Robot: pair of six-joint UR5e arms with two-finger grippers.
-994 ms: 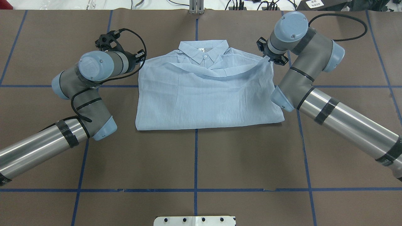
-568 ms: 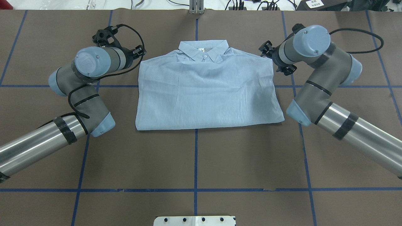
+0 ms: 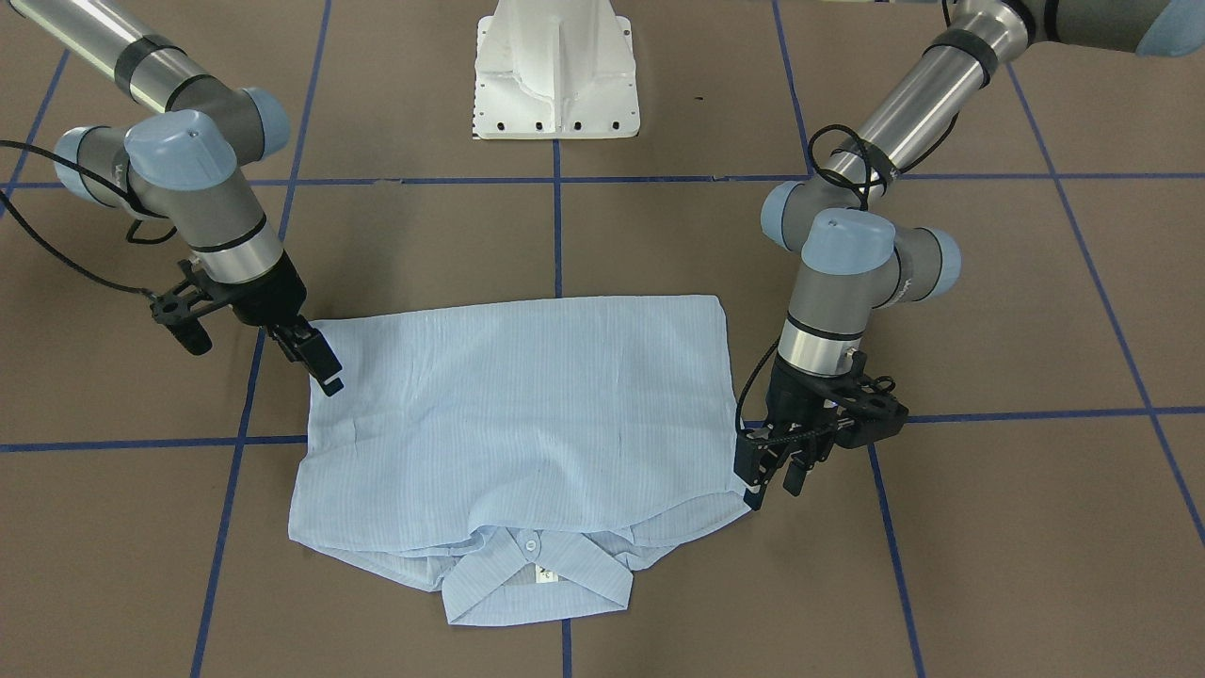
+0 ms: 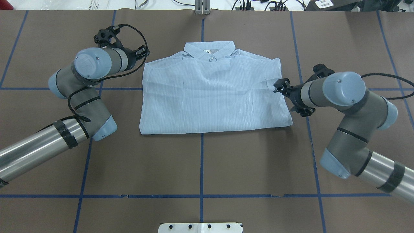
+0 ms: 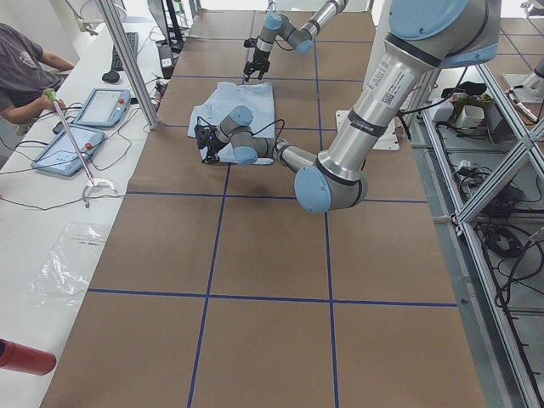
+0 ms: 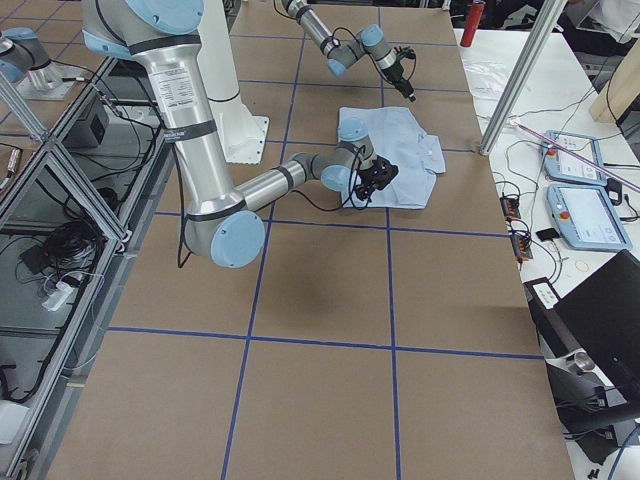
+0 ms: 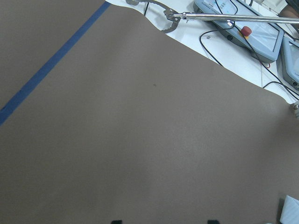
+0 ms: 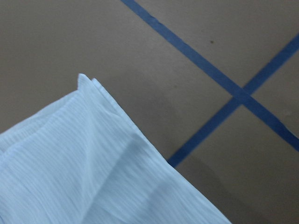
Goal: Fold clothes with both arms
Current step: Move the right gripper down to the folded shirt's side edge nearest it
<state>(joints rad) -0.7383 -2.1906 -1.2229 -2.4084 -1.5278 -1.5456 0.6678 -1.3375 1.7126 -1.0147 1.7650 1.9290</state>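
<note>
The pale-blue pinstriped shirt (image 4: pixel 210 97) lies folded into a flat rectangle on the brown table, collar (image 4: pixel 209 51) at the far edge. My left gripper (image 4: pixel 144 54) hovers open just off the shirt's far left corner (image 3: pixel 744 494), holding nothing. The left wrist view shows only bare table between its spread fingertips (image 7: pixel 212 221). On the other side, my right gripper (image 4: pixel 278 86) is open beside the shirt's right edge, apart from the cloth (image 3: pixel 518 405). A folded shirt corner (image 8: pixel 84 84) fills the lower left of the right wrist view.
Blue tape lines (image 4: pixel 201 161) cross the table in a grid. The white pedestal base (image 3: pixel 555 75) stands at the robot's side of the table. A person (image 5: pixel 25 76) sits at a side bench with tablets beyond the table's far edge.
My right gripper let go of the shirt's far right corner and moved back toward the robot along the right edge. The raised top layer settled flat. The left arm shifted only slightly.
</note>
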